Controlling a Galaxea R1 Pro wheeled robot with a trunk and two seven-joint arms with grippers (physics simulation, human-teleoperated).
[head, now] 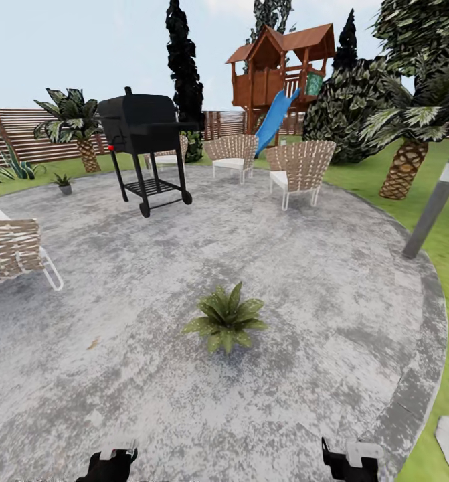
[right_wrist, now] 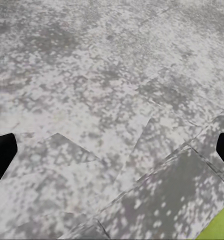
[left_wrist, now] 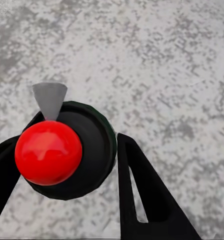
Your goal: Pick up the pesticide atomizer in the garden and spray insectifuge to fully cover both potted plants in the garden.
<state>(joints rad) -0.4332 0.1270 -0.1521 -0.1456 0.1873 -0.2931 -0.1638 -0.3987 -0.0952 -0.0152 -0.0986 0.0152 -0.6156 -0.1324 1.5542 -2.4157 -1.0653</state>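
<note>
Seen from above in the left wrist view, the pesticide atomizer (left_wrist: 94,145) is a dark green bottle with a red ball top and a grey nozzle. It sits between two black fingers (left_wrist: 142,195), with my left gripper (head: 112,463) shut on it. One potted plant (head: 225,320) stands on the middle of the stone patio (head: 318,281), ahead of both grippers. The second potted plant (head: 63,182) is small and far off at the patio's back left edge. My right gripper (right_wrist: 112,152) is open over bare paving, its fingers wide apart; it also shows low in the head view (head: 350,462).
A black grill (head: 147,134) and three wicker chairs (head: 298,167) stand at the back of the patio. A lounge chair (head: 10,249) is at the left. A grey lamp post (head: 435,204) and a palm (head: 405,167) rise at the right, by the lawn (head: 445,241).
</note>
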